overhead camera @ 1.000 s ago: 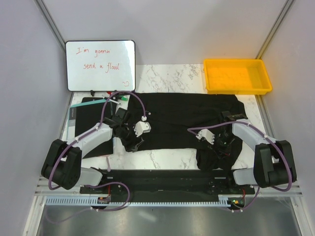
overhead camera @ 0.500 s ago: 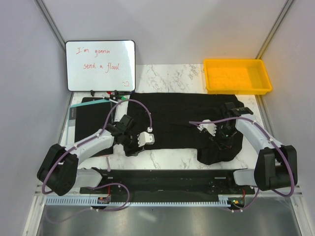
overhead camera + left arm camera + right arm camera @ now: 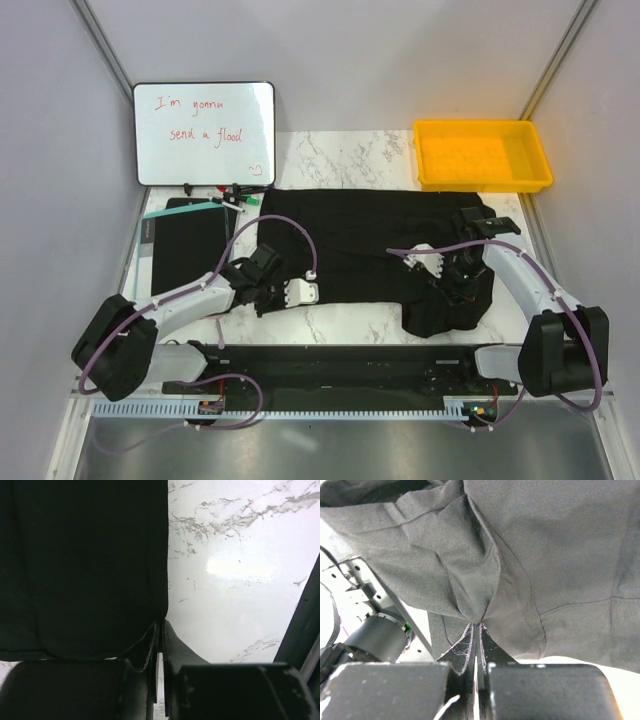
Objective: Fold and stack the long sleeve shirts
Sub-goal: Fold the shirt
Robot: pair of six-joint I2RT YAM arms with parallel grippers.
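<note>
A black long sleeve shirt (image 3: 360, 240) lies spread across the marble table, and its right part is bunched into a hanging fold. My left gripper (image 3: 267, 294) is low at the shirt's near left corner. In the left wrist view its jaws (image 3: 161, 625) are shut, with the shirt's (image 3: 80, 565) straight edge running into the tips. My right gripper (image 3: 457, 288) is over the bunched right part. The right wrist view shows it (image 3: 477, 625) shut on a gathered pinch of the shirt (image 3: 545, 545), whose cloth fans out from the tips.
A whiteboard with red writing (image 3: 204, 133) stands at the back left, with markers (image 3: 235, 193) below it. A yellow tray (image 3: 483, 155) sits at the back right. A flat black board (image 3: 185, 245) lies left of the shirt. The arms' black rail (image 3: 340, 360) runs along the near edge.
My left gripper has come down and nearer to the shirt's near left corner and has shut there. My right gripper has shifted slightly back, still pinching cloth.
</note>
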